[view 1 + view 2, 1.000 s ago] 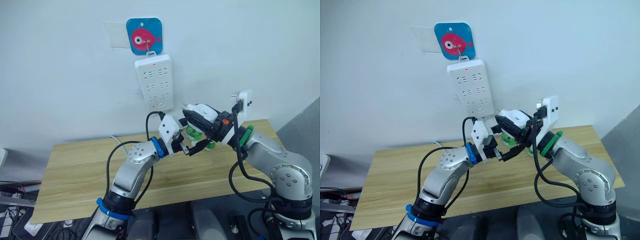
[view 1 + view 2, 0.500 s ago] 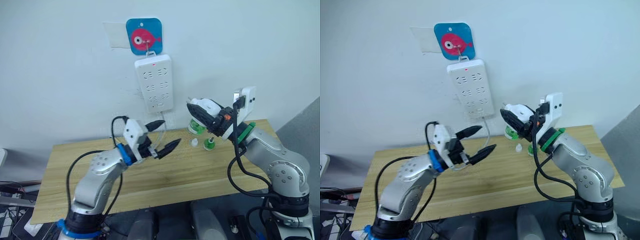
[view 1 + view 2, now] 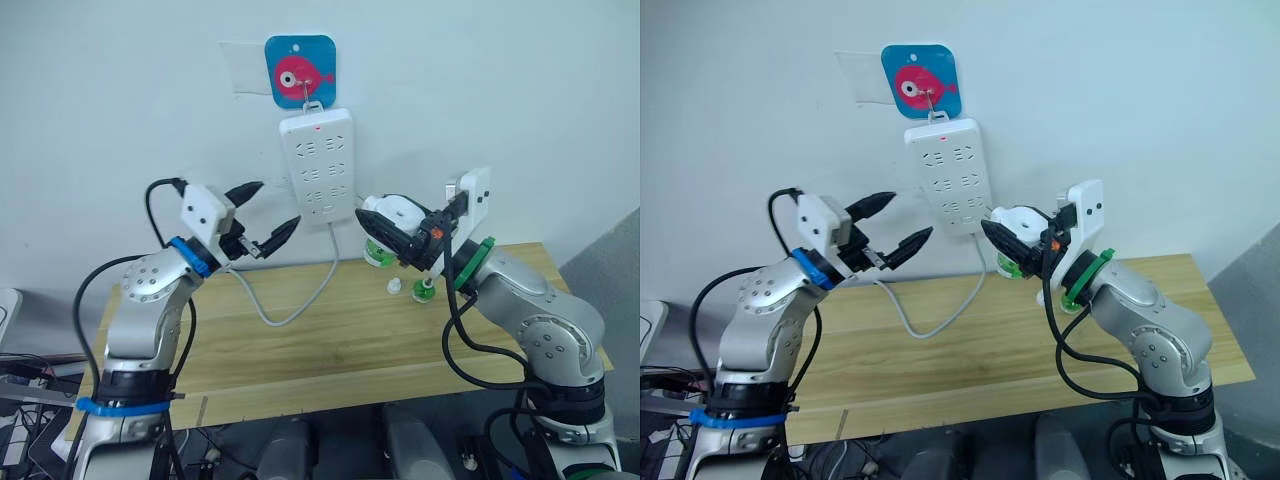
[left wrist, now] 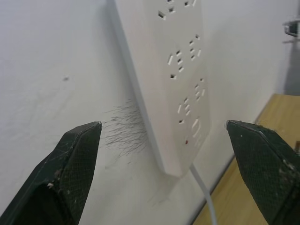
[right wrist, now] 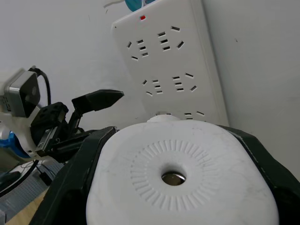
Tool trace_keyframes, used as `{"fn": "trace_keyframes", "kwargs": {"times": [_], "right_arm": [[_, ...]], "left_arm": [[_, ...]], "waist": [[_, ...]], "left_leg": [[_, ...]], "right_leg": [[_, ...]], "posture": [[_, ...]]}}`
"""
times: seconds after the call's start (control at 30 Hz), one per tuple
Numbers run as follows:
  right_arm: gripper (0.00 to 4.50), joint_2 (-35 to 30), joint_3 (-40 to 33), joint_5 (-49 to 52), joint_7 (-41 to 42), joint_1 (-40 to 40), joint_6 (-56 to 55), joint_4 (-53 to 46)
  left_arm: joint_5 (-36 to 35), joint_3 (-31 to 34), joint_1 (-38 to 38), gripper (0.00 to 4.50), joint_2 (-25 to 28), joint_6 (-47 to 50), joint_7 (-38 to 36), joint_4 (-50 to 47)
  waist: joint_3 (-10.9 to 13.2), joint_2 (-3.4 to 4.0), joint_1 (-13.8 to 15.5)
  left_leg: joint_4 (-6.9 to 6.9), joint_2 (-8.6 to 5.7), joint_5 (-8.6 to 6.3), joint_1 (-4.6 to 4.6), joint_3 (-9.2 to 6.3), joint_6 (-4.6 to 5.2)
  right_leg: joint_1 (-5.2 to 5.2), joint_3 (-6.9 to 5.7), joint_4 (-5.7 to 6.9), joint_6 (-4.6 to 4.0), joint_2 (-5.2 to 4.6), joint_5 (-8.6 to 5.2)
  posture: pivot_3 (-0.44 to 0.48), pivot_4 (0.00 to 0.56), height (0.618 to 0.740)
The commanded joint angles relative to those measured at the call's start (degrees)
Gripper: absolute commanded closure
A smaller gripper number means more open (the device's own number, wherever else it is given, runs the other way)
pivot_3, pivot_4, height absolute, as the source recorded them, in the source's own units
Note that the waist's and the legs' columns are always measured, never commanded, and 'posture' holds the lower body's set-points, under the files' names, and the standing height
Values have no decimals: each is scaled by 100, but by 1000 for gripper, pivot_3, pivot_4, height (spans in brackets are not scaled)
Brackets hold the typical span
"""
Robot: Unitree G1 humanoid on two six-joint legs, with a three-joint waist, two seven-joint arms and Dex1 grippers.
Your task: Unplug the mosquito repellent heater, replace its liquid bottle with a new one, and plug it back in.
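My right gripper [image 3: 400, 228] is shut on the white mosquito repellent heater [image 3: 392, 213], holding it in the air just right of the power strip's lower end. A green bottle [image 3: 379, 253] hangs from the heater's underside. A second small green bottle [image 3: 422, 291] stands on the table below, beside a loose white cap [image 3: 395, 287]. I cannot tell which of the two is the new one. My left gripper [image 3: 272, 207] is open and empty, raised near the wall left of the strip. The right wrist view looks onto the heater's vented face [image 5: 176, 176].
The white multi-socket power strip [image 3: 319, 165] hangs on the wall from a hook on a blue fish sticker [image 3: 300, 70], red light on. Its white cable [image 3: 290, 305] loops down onto the wooden table [image 3: 330, 345]. All sockets seen in the left wrist view [image 4: 180, 70] are free.
My left arm pulled away from the heater, swinging left and up toward the wall with its fingers open. The right gripper carried the heater slightly closer to the strip. The camera shifted a little.
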Motion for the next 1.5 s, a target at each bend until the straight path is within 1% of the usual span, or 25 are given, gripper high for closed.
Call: {"fn": "trace_keyframes", "kwargs": {"times": [0.03, 0.23, 0.3, 0.37, 0.47, 0.73, 0.93, 1.2, 1.5], "right_arm": [[1467, 79, 73, -229, 23, -157, -159, -56], [1467, 107, 236, -706, 106, -35, -292, 58], [1467, 100, 276, -868, 147, 15, -340, 97], [1467, 106, 329, -1060, 158, 26, -381, 157], [1467, 165, 418, -1313, 129, -2, -425, 222], [1467, 441, 500, -1596, 128, -117, -377, 206], [1467, 576, 546, -1743, 174, -322, -371, 283], [1467, 685, 667, -2056, 168, -536, -334, 442], [1467, 758, 766, -2248, 218, -545, -331, 532]], "left_arm": [[73, -186, -500, 0, -37, -312, -363, 527], [109, -303, -1379, 0, -223, -697, -843, 1827], [32, -310, -1540, 0, -271, -672, -1079, 2071], [-146, -310, -1637, 0, -310, -438, -1382, 2192], [-515, -179, -1722, 625, -363, 179, -1571, 2191], [-828, 12, -1823, 3195, -389, 853, -1556, 2169], [-872, -50, -1803, 3205, -364, 1171, -1657, 2057], [-803, -76, -1789, 3205, -341, 1144, -1726, 2021], [-797, -62, -1761, 3205, -318, 1080, -1765, 2017]], "waist": [[0, -1, -4], [0, -1, -26], [0, -1, -21], [-1, -1, -19], [-1, -1, -39], [-1, -1, -112], [-1, -1, -112], [-1, -1, -110], [-1, -1, -110]], "left_leg": [[0, 0, 0, 1, -1, 0], [0, 2, 1, 0, 1, -1], [0, 2, 1, -1, 2, -1], [1, -1, 1, -1, -3, -2], [2, -1, 1, -1, -3, -1], [0, 2, 9, -8, -2, -15], [2, 0, 6, -7, -4, -11], [1, 0, 14, -7, -4, -25], [1, 0, 15, -8, -4, -26]], "right_leg": [[0, 0, 2, 0, 0, 0], [-3, 1, 0, 0, -1, 0], [-3, 2, 0, 0, -5, 0], [-2, -2, 3, 0, -9, 0], [-2, -1, 5, 0, -8, 0], [-14, 2, 5, 0, -8, 0], [-14, 1, 9, 0, -8, 0], [-14, 0, 7, 0, -9, 0], [-14, 1, 7, 0, -11, 0]], "posture": [[-128, 190, 740], [-156, 191, 740], [-160, 192, 740], [-165, 193, 740], [-172, 194, 740], [-172, 197, 740], [-174, 198, 740], [-171, 197, 740], [-163, 194, 740]]}}
